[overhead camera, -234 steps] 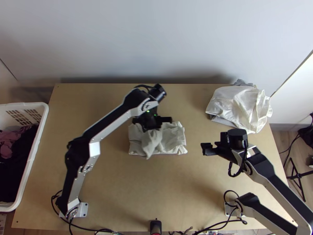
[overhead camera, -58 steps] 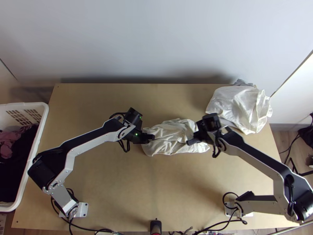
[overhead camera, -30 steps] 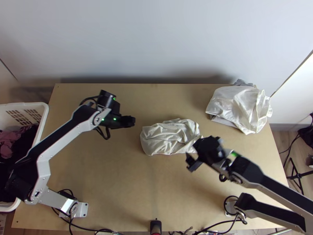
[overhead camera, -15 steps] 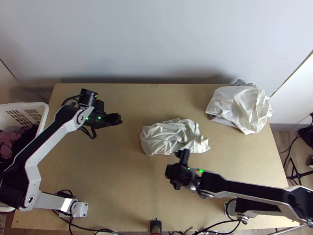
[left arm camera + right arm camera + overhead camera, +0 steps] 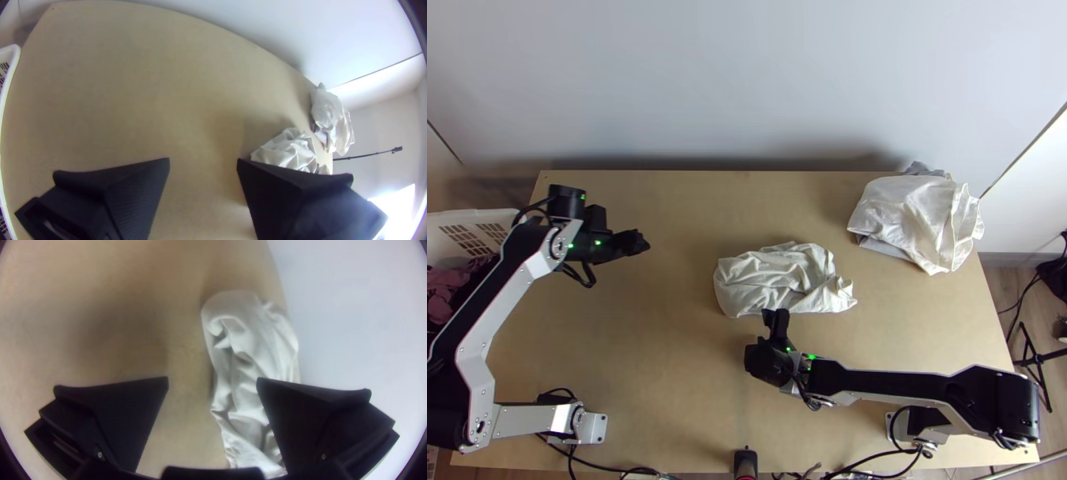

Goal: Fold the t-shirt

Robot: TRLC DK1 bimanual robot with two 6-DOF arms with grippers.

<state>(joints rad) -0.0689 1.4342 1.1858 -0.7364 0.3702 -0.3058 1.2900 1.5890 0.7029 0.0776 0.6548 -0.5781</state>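
Light wood: the table (image 5: 667,400) under everything; the t-shirt (image 5: 779,280) serves as landmark and lies at mid-table, per top view. Nearest first.

Right gripper (image 5: 765,342): at the near side of the t-shirt, one finger reaching its near edge in the top view; contact or slight gap, cannot tell. The right wrist view adds the finger state: the right gripper (image 5: 212,382) is spread wide, nothing grasped, one finger overlapping the cloth in the line of sight.

T-shirt: cream, bunched into a compact, creased bundle, longer side to side than deep. Top view gives the outline, with a crumpled corner at its right end. Right wrist view gives relief: a rounded, turned-over end with a hollow, long wrinkles, a gathered edge.

Left gripper (image 5: 638,242): well left of the t-shirt, slightly farther back, above bare wood. Top view leaves the gap unclear; in the left wrist view the left gripper (image 5: 203,162) is released, fingers well apart, empty.

White basket (image 5: 475,214): far left of the t-shirt, pink and dark clothes (image 5: 451,288) visible inside from the top view.

Pale cloth heap (image 5: 915,212): beyond and right of the t-shirt, grey fabric (image 5: 887,249) peeking out beneath.

Wall (image 5: 747,80): behind the t-shirt, past the table's far edge.
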